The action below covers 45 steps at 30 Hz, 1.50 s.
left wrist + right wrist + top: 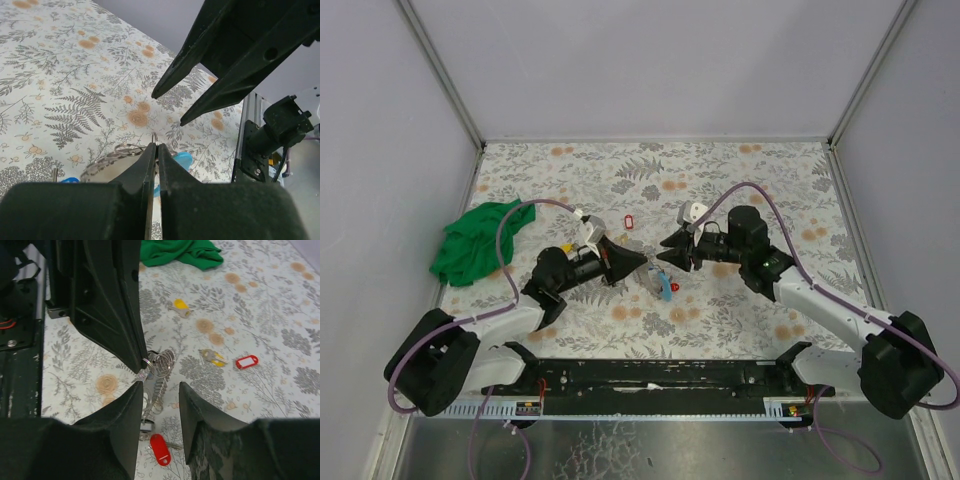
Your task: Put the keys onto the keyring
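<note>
**A:** What does the view from above give you?

**B:** The left arm [555, 275] and right arm [760, 262] both reach toward the middle of the surface [720, 170]. Their tips nearly meet over the keys [663, 287], which have red and blue tags. A green cloth [480, 242] lies at the left edge, and a loose red tag [628, 221] lies just beyond the tips.

**A:** And the left wrist camera?

**B:** Only here is the pinch plain. The left jaws are fully closed on a thin loop of the keyring [155, 136], with a blue tag [182, 159] just beneath. The right jaws hang opposite, parted and empty.

**A:** And the right wrist?

**B:** The right jaws are partway apart and grip nothing. They sit either side of the coil [162, 362], which trails down toward a red-tagged key [160, 450]. This view also shows a yellow-tagged key [214, 357] beside the loose red tag.
</note>
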Available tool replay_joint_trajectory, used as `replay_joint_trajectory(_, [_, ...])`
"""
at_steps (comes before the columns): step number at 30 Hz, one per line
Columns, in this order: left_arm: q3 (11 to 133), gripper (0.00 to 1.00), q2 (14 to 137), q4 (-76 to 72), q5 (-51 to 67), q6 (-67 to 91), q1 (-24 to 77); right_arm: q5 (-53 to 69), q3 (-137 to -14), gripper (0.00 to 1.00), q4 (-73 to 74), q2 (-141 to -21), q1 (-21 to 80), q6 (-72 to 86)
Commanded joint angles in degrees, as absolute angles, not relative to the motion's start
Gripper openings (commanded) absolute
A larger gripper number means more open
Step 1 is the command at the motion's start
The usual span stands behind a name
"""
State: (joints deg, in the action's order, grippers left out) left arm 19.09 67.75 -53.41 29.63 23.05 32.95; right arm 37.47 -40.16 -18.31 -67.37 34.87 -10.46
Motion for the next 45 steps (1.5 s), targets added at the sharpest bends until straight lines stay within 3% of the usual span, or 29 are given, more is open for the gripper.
replay_joint_trajectory(1, [17.98,0.0,69.08,-66.71,33.43,18.52,32.61,47.57,-44.14,0.41,-19.66,-69.2,34.13,-11.45])
replay_joint_trajectory(11, [17.85,0.0,70.81,-69.97,36.47,15.76,32.61,52.09,-45.7,0.36,-16.79,-72.26,33.16,-19.06])
replay_joint_trajectory(32, [17.07,0.0,70.51,-70.34,37.72,14.5,32.61,59.11,-51.13,0.04,-7.73,-77.52,32.87,-25.06])
replay_joint_trajectory(39, [19.62,0.18,67.44,-56.26,36.37,10.3,32.6,52.78,-56.8,0.0,4.57,-76.85,33.02,-31.19])
replay_joint_trajectory(45, [19.95,0.27,65.11,-52.22,34.35,7.51,32.61,42.43,-64.68,0.0,20.04,-78.48,36.06,-37.23])
